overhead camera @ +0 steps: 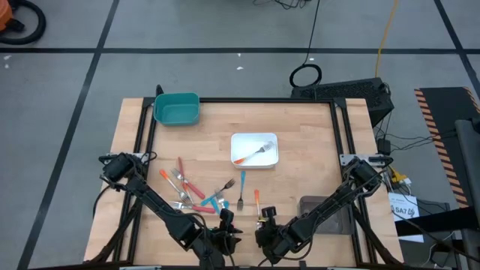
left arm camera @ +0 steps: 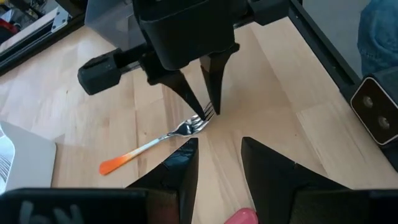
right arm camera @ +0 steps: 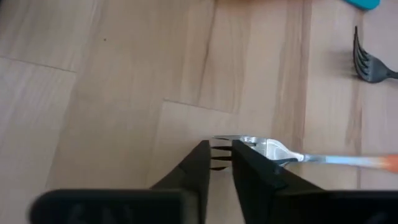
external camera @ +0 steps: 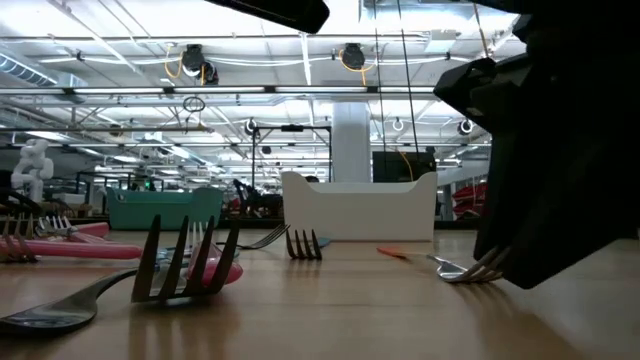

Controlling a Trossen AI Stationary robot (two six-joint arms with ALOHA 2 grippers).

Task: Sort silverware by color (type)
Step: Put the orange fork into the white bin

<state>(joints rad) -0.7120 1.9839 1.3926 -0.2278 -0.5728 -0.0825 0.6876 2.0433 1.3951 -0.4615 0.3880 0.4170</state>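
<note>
An orange-handled fork (left arm camera: 152, 146) lies on the wooden table near its near edge, handle toward the far side. My right gripper (left arm camera: 208, 113) stands over its head, closing on the tines. Just to the left, my left gripper (left arm camera: 217, 163) hangs above the table with a gap between its fingers and nothing between the tips. A blurred pink rounded end (left arm camera: 241, 216) shows low between its fingers. More forks with red, orange and blue handles (overhead camera: 187, 193) lie scattered at the left centre. One orange fork (overhead camera: 253, 154) lies in the white tray (overhead camera: 235, 140). My right gripper has the orange fork's tines (left arm camera: 200, 119) between its two fingertips, at the head's free end. The fingers come from above, slanting down. The fork lies flat on the table, its handle (right arm camera: 382, 163) pointing away from the fingers. My left gripper: whether it touches the pink end, I cannot tell.
A teal tray (overhead camera: 177, 109) stands at the far left corner and a grey tray (overhead camera: 324, 211) at the near right. Two blue-handled forks with dark heads lie just left of the orange fork at my right gripper. Bare wood lies at the table's right and far middle.
</note>
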